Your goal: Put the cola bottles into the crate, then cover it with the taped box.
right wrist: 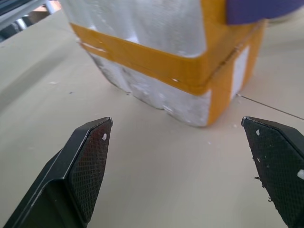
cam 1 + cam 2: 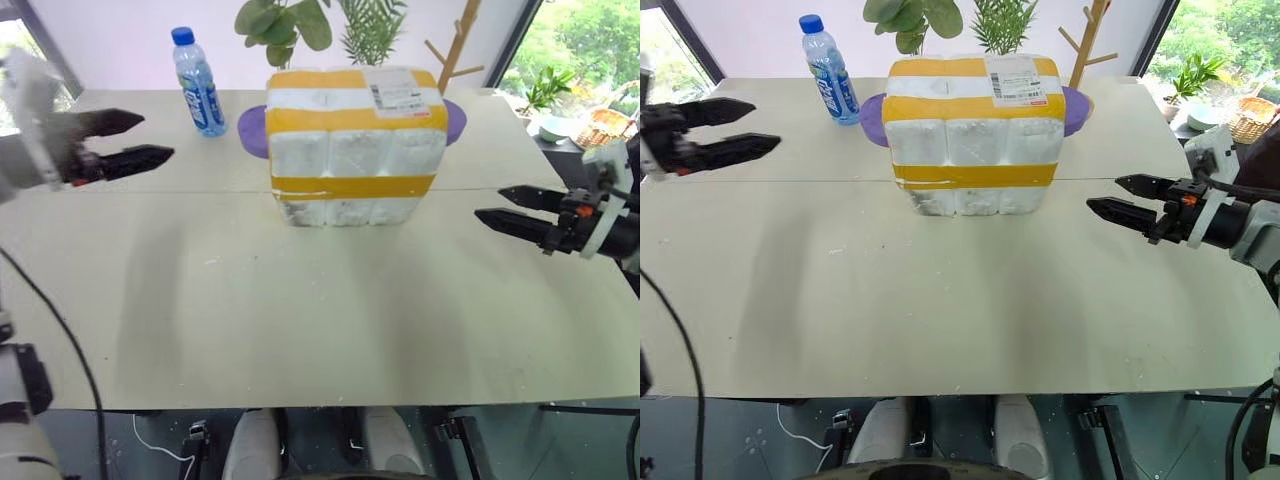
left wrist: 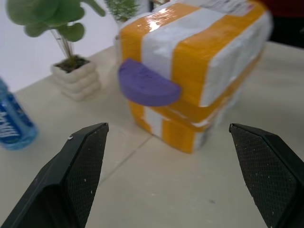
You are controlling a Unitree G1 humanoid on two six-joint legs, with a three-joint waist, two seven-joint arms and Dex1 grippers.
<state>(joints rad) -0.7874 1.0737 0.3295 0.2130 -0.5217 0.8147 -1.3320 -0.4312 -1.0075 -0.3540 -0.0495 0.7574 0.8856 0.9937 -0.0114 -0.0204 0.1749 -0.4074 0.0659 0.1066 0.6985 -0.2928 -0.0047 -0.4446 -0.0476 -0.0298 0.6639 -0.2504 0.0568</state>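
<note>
Pale beige tabletop fills most of the head views, made of two boards that meet in a thin seam running side to side. Behind it stand a white wall, bright windows with greenery outside, and a leafy potted plant at the far edge.

Near the middle of the table, toward the back, sits the taped box, a lumpy white foam box wrapped in broad yellow tape bands. One band crosses its top and upper side, another runs low around it. A paper label lies on its top right part, and a purple round patch bulges from each side. The box rests flat on the table (in the right wrist view a horizontal seam shows within the low tape band).

To the left of the box, well apart from it, a clear water bottle with a blue cap and blue label stands upright.

The left gripper hovers above the table's left side, its two black fingers pointing toward the box and spread apart with nothing between them. The right gripper hovers over the right side, pointing left toward the box, its fingers likewise spread wide and empty. Both grippers are well clear of the box.
</note>
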